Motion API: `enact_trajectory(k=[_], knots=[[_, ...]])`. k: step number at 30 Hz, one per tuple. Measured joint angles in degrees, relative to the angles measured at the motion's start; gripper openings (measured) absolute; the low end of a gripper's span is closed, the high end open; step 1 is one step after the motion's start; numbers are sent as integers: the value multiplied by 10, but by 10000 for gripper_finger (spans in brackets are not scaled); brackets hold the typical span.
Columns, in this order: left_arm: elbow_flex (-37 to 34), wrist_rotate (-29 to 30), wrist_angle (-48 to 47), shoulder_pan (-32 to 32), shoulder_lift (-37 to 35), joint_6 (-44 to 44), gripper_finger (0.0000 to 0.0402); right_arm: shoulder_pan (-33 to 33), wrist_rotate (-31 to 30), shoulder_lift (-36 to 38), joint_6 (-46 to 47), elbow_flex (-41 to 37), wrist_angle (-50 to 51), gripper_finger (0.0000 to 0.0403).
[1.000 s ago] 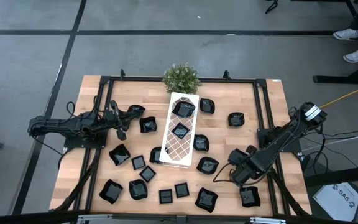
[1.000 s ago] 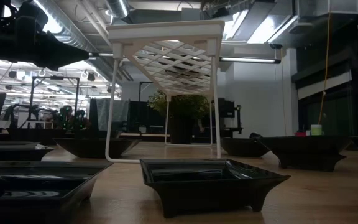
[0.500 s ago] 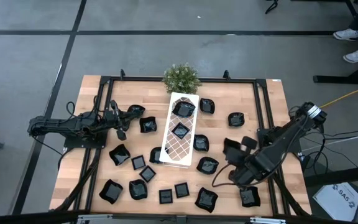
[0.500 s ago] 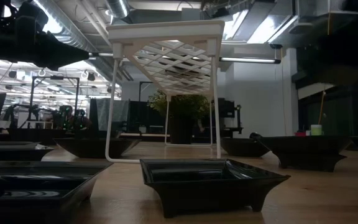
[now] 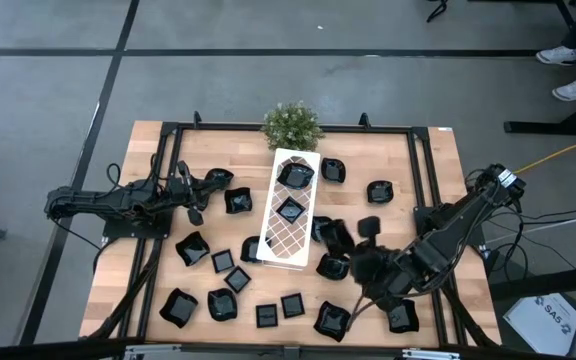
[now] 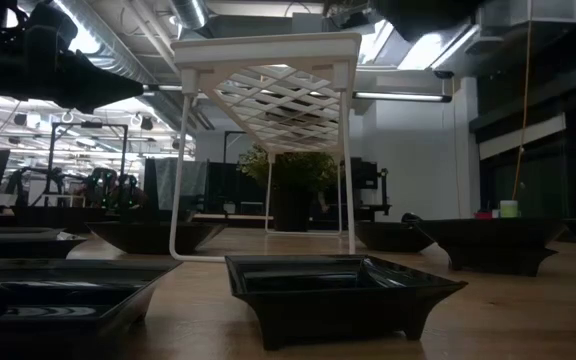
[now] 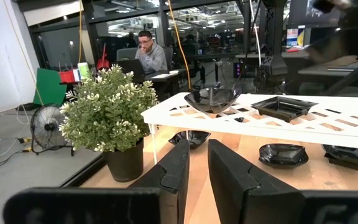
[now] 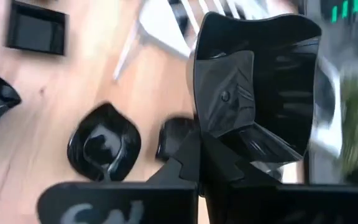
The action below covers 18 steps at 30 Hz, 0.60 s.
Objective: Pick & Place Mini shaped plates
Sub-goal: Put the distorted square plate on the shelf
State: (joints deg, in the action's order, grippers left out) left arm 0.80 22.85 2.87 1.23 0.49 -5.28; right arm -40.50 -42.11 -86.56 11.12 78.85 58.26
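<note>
Many small glossy black mini shaped plates (image 5: 196, 248) lie scattered on the wooden table (image 5: 158, 145). Two more sit on the white lattice tray (image 5: 280, 245), which stands on legs at the middle. My right gripper (image 5: 346, 240) hangs above the table just right of the tray, shut on one black wavy-edged plate (image 8: 263, 74). My left gripper (image 7: 199, 169) rests level at the table's left side. It points toward the tray with a narrow gap between its fingers and nothing in it. My right gripper pinches the plate by its rim (image 8: 229, 134) between the two fingers. Both fingers show in the wrist camera, closed on the rim from either side. The plate is lifted clear of the table and stands on edge beyond the fingers.
A small green potted plant (image 5: 291, 125) stands at the tray's far end. Loose plates lie under and around the right gripper (image 5: 334, 268), at the near right (image 5: 403, 316) and along the near edge (image 5: 266, 315). A black frame (image 5: 423, 170) runs around the table.
My right gripper has risen and swung toward the table's left, from near the right frame to beside the white tray. Its wrist has rolled on the way. The black plate has travelled with it, clear of the table.
</note>
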Motion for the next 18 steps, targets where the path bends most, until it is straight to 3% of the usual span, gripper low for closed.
enact_trajectory(k=[8, 18], knots=[[0, 0, 0, 0, 0, 0, 54, 34, 32, 0, -267, 0, -120, 5], [0, 0, 0, 0, 0, 0, 53, 120, 160, 0, -431, 0, -218, 5]])
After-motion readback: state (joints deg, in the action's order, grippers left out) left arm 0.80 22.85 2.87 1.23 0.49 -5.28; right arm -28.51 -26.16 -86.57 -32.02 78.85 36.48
